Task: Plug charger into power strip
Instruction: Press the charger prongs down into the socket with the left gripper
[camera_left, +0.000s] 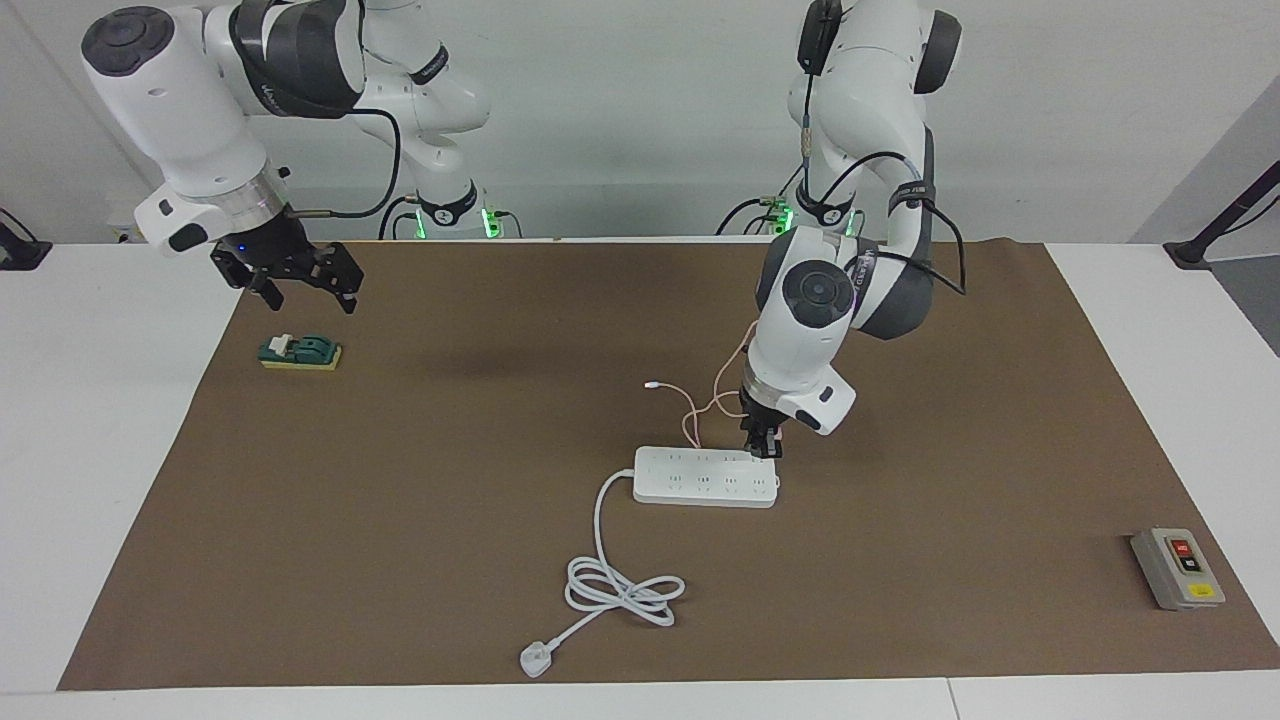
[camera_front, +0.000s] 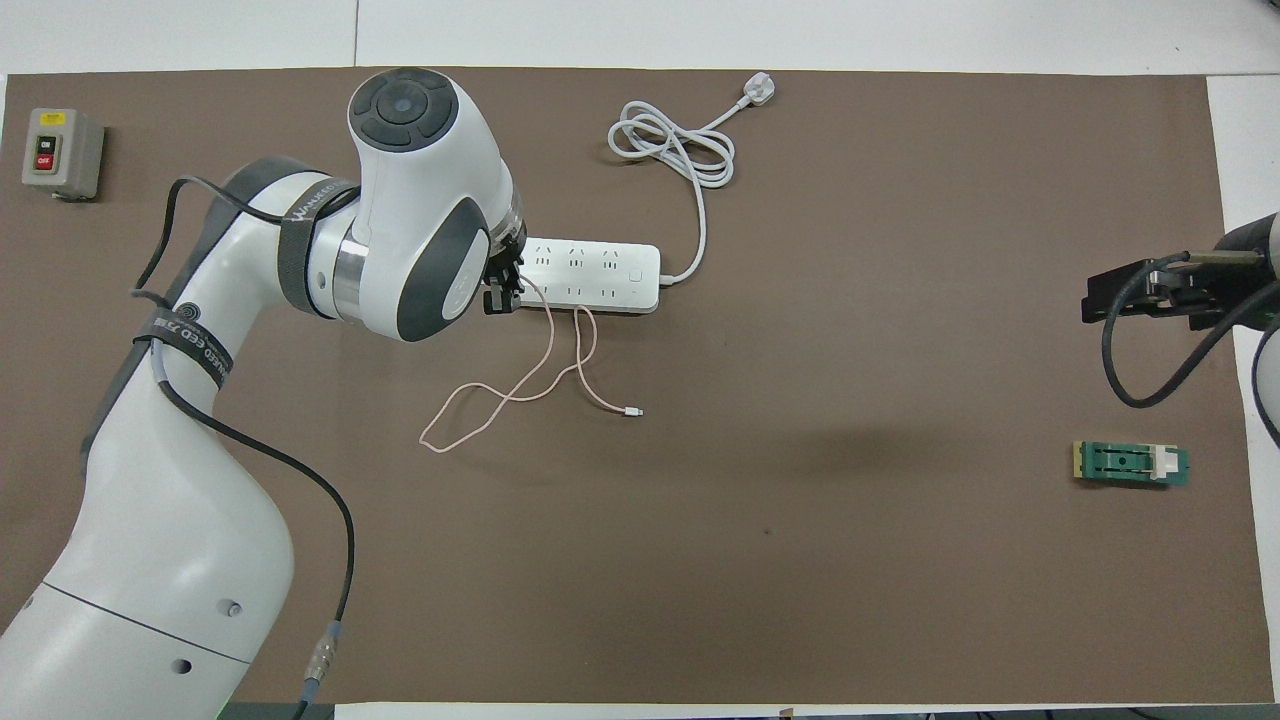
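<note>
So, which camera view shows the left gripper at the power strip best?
The facing view: the left gripper is seen side-on, shut, low over the power strip end. In the overhead view the arm covers most of the gripper.

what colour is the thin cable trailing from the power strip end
Pale pink cable, clearest in the overhead view.
</note>
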